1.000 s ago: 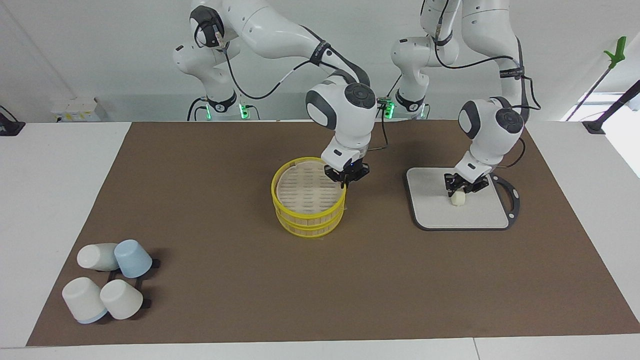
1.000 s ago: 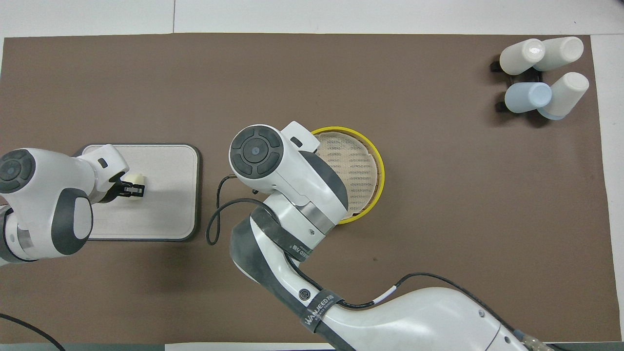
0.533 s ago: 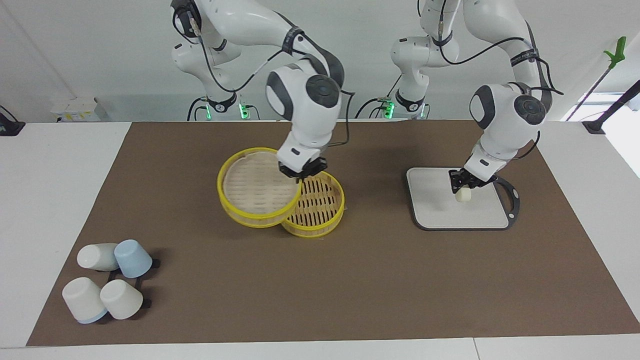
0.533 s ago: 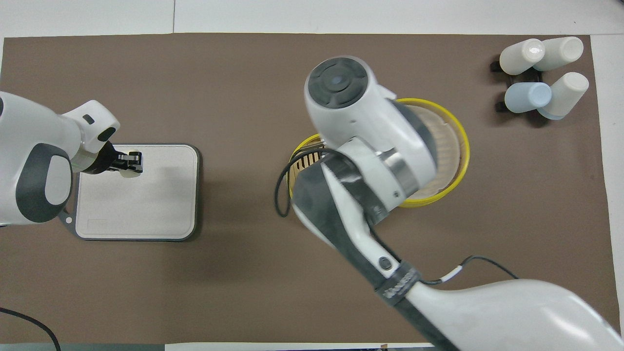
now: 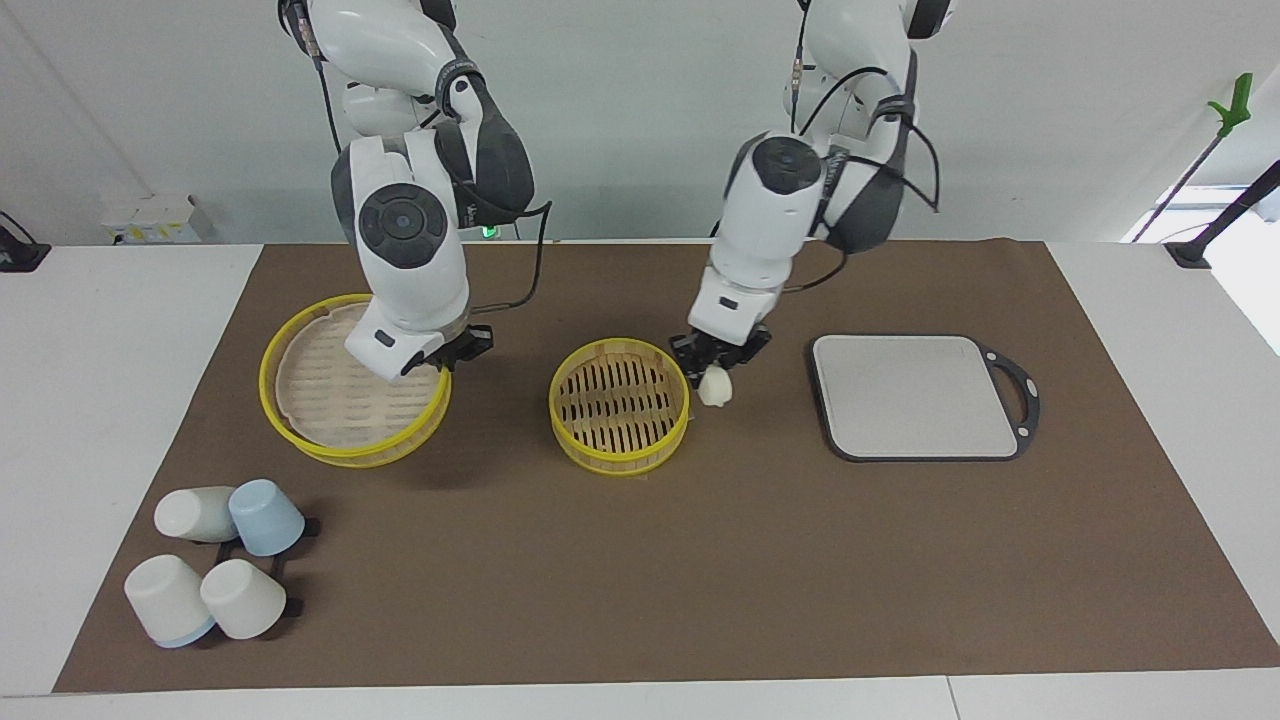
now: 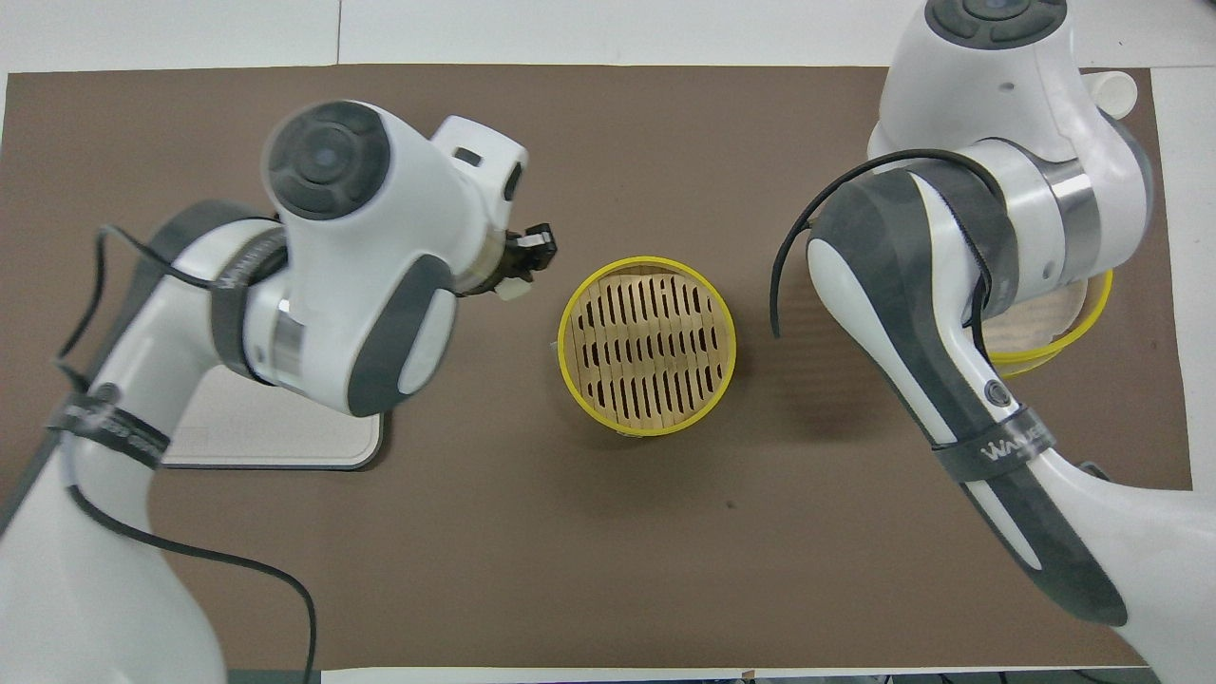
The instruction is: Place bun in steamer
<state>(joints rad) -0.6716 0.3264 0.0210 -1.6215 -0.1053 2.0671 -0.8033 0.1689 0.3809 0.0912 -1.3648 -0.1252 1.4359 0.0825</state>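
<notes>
The yellow steamer (image 5: 618, 402) stands open and empty at the middle of the mat; it also shows in the overhead view (image 6: 648, 344). My left gripper (image 5: 722, 354) is shut on the cream-white bun (image 5: 715, 387) and holds it in the air just beside the steamer's rim, over the mat between the steamer and the grey board. In the overhead view the left gripper (image 6: 530, 258) and the bun (image 6: 514, 291) show clear of the steamer's rim. My right gripper (image 5: 460, 349) is shut on the rim of the yellow-rimmed lid (image 5: 335, 390) and holds it tilted above the mat toward the right arm's end.
The grey square board (image 5: 915, 395) lies bare toward the left arm's end, partly covered by the left arm in the overhead view (image 6: 266, 432). Several upturned cups (image 5: 215, 560) stand on a rack at the mat's corner farthest from the robots, at the right arm's end.
The left gripper lifted the bun off the board and carried it to beside the steamer. The right gripper lifted the lid off the steamer and moved it toward the right arm's end.
</notes>
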